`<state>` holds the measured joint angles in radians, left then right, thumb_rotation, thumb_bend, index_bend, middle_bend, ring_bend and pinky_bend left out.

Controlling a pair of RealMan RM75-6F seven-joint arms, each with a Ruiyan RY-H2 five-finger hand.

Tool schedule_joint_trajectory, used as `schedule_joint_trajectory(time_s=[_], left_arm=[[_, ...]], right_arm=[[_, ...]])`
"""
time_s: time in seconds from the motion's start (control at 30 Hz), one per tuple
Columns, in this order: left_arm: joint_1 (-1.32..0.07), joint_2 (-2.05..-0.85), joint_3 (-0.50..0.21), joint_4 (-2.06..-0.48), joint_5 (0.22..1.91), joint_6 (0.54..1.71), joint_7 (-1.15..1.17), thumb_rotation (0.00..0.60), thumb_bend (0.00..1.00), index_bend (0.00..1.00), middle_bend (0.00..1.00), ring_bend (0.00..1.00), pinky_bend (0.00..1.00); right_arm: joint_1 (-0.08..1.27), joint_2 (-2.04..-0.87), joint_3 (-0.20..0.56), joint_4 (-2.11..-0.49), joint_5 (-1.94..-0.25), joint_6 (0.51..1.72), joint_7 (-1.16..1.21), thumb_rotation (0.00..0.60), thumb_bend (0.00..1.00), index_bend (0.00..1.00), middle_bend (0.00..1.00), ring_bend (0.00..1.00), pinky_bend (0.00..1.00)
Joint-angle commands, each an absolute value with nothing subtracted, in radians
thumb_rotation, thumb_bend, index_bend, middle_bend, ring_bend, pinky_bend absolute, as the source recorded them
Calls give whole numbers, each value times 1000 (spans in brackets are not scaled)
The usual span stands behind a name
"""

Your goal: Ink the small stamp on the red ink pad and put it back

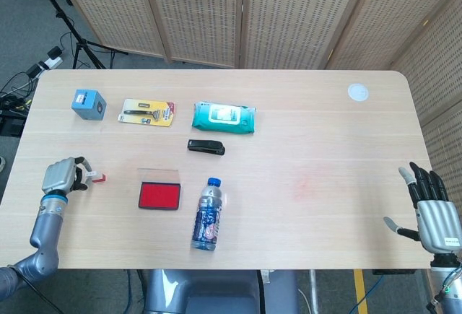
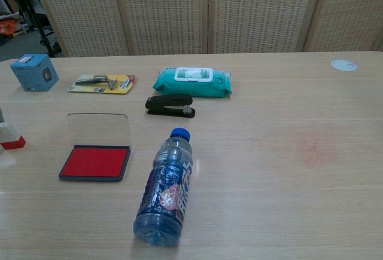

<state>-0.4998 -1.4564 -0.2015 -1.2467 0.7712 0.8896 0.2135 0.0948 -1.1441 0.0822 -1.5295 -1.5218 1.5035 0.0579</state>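
Observation:
The small stamp [image 1: 97, 178], white with a red base, stands on the table at the left, and it also shows at the left edge as the stamp [image 2: 11, 136]. My left hand [image 1: 62, 176] lies just left of it, its curled fingers reaching the white top; I cannot make out contact. The red ink pad [image 1: 159, 195] lies open to the right of the stamp; in the chest view the pad [image 2: 96, 162] has its clear lid [image 2: 99, 130] raised behind it. My right hand [image 1: 433, 213] hangs open off the table's right front corner.
A water bottle [image 1: 208, 214] lies beside the pad on its right. Behind are a black stapler [image 1: 206, 147], a teal wipes pack [image 1: 224, 118], a carded razor [image 1: 148, 112] and a blue box [image 1: 88, 104]. A white disc [image 1: 357, 92] sits far right.

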Motion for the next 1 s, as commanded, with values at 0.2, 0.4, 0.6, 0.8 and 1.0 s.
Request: schedule_joint_trajectory(time_s=[0.2,0.4,0.6,0.8,1.0], left_arm=[[-500,-1452,-197,-1257,774,898,225,600,362,558,885,911,867],[-500,-1436,-196,-1284,776,906,234,600,365,577,885,911,867],[-493,-1332,-188,-1449,815,905,239,600,366,586,885,911,866],[-498,-1174,-182,-1704,848,897,265,600,366,593,885,911,867],[-592,-1092,-180,-1804,768,755,289,600,365,593,887,911,866]], right_arm=[[96,-1144,80,-1530,-1522,1500,57,600,0,0,0,0,0],[97,-1144,81,-1529,-1517,1494,60,600,0,0,0,0,0],[99,-1145,81,-1529,-1515,1491,58,600,0,0,0,0,0],[97,-1145,78,-1532,-1520,1495,55,600,0,0,0,0,0],[99,-1144,80,-1531,-1516,1490,57,600,0,0,0,0,0]])
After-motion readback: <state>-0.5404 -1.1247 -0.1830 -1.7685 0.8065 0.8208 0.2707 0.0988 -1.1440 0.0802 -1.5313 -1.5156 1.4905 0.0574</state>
